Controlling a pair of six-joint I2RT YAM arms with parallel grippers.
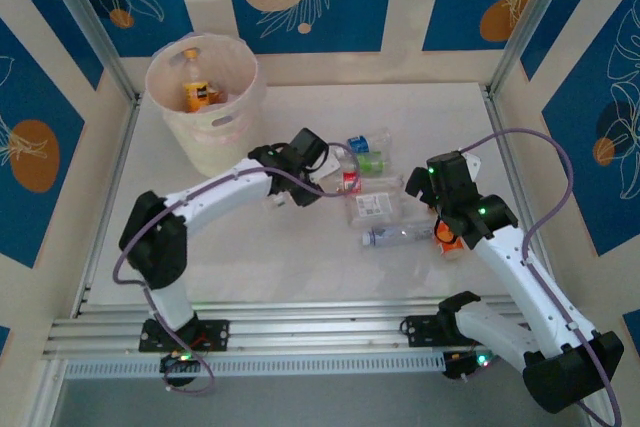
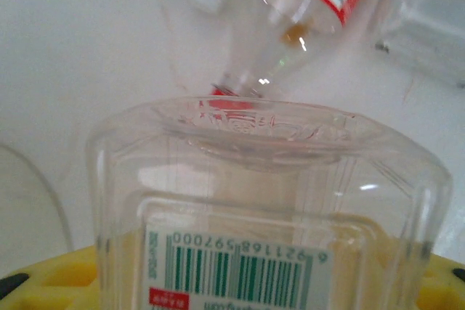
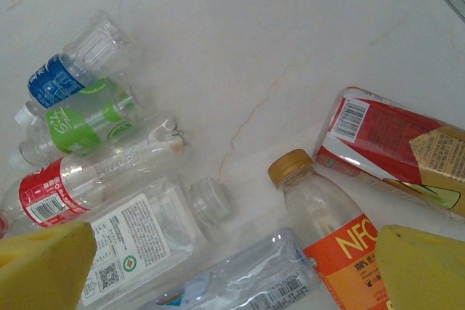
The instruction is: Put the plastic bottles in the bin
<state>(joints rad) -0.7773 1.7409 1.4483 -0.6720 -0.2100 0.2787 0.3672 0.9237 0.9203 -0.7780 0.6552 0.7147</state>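
Note:
Several plastic bottles lie in a cluster mid-table: a blue-labelled one (image 1: 360, 142), a green one (image 1: 372, 160), a red-labelled one (image 1: 350, 183) and a square clear one (image 1: 375, 207). My left gripper (image 1: 322, 169) is at the cluster's left edge, shut on a clear square bottle (image 2: 269, 201) with a barcode label, which sits between the yellow fingers (image 2: 43, 281). My right gripper (image 3: 232, 281) hangs open above an orange-labelled bottle (image 3: 327, 230) and a clear bottle (image 3: 247, 281), touching neither. The bin (image 1: 205, 117) stands at the back left with an orange bottle (image 1: 197, 92) inside.
A red and gold drink pack (image 3: 392, 150) lies to the right of the orange-labelled bottle. Metal frame posts and patterned walls enclose the white table (image 1: 250, 267). An aluminium rail (image 1: 300, 332) runs along the near edge by the arm bases.

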